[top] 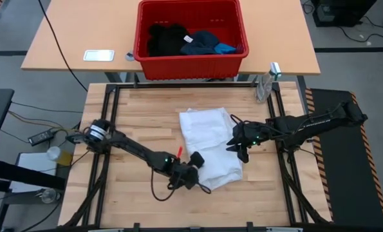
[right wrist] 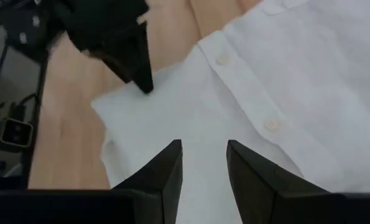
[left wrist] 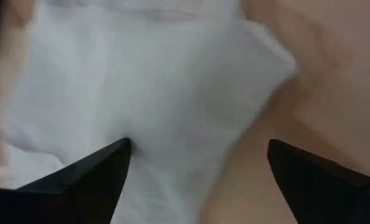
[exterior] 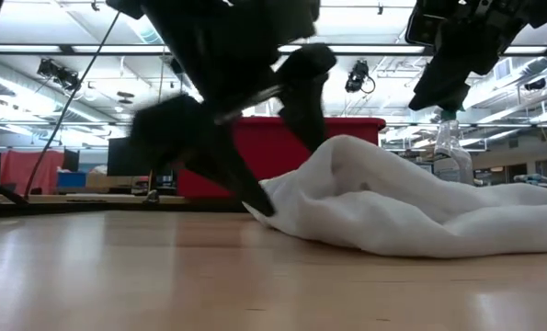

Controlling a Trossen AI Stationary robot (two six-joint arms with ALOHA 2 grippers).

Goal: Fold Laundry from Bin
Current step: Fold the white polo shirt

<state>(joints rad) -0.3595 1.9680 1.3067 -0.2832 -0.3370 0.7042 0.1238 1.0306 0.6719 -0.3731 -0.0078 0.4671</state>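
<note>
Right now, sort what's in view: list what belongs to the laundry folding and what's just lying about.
Belongs to the job:
- white shirt, partly folded on the table
- red bin with the dark garments and a small blue one inside
- left hand, open at the shirt's edge
- right hand

Just lying about:
- clear bottle
- white device on the far table

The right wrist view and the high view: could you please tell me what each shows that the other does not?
Only the right wrist view shows the buttons along the white garment. Only the high view shows the red bin holding the dark laundry, and the right pincer at the garment's right edge. Both show the white garment on the wooden table and the open left pincer at its near corner.
</note>
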